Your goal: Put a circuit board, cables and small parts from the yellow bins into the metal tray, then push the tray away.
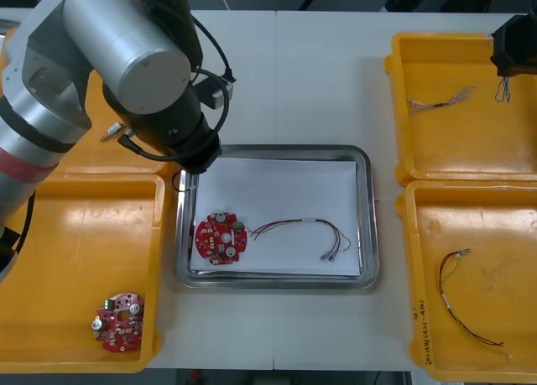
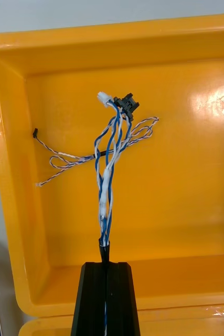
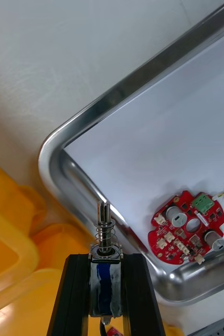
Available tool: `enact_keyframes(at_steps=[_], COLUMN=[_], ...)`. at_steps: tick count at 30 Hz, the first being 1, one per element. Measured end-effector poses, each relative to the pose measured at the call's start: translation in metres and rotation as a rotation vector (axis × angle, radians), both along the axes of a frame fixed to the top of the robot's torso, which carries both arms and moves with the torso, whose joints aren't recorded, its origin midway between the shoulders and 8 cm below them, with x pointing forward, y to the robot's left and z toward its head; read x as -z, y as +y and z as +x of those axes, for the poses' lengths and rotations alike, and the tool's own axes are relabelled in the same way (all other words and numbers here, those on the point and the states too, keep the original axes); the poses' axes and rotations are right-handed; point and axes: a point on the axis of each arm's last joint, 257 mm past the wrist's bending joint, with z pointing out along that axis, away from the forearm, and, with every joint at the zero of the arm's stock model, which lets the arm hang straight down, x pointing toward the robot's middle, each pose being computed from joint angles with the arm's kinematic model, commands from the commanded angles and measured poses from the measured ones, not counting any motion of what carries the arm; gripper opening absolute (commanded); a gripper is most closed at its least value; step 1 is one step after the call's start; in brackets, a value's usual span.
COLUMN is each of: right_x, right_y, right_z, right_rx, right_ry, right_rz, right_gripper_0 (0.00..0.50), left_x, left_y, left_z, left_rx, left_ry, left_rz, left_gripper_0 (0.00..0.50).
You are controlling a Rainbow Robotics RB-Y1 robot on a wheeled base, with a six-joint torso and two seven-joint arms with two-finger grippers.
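My left gripper (image 3: 105,262) is shut on a small metal part (image 3: 105,236), a sprung pin with a blue-wrapped body, just above the far-left corner of the metal tray (image 3: 80,121). In the front view the left arm (image 1: 172,125) hangs over that corner of the tray (image 1: 366,209). On the tray's white inside lie a red circuit board (image 1: 221,237) and a red and yellow cable (image 1: 306,232). My right gripper (image 2: 105,265) is shut on a twisted blue and white cable (image 2: 107,173) and holds it over the far right yellow bin (image 1: 403,133).
Another blue and white cable (image 2: 64,160) lies on the floor of that bin. The near right bin (image 1: 415,318) holds a black cable (image 1: 461,305). A second circuit board (image 1: 119,321) lies in the near left bin (image 1: 50,234).
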Motion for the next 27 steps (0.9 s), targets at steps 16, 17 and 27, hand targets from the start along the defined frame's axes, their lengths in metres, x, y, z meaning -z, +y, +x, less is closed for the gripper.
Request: enact_keyframes(at_steps=[16, 17, 27], right_x=[0.003, 0.003, 0.003], right_y=[-0.001, -0.001, 0.000], right_z=[-0.001, -0.001, -0.001], right_rx=[0.000, 0.000, 0.000], right_ry=[0.004, 0.004, 0.004], right_rz=[0.000, 0.000, 0.001], right_gripper_0=[0.000, 0.000, 0.000], left_x=[0.059, 0.062, 0.087], left_y=[-0.021, -0.022, -0.026], left_z=[0.009, 0.010, 0.023], left_rx=[-0.064, -0.065, -0.069], left_ry=[0.005, 0.004, -0.010], left_rz=[-0.006, -0.010, -0.010], left_gripper_0=[0.001, 0.002, 0.002])
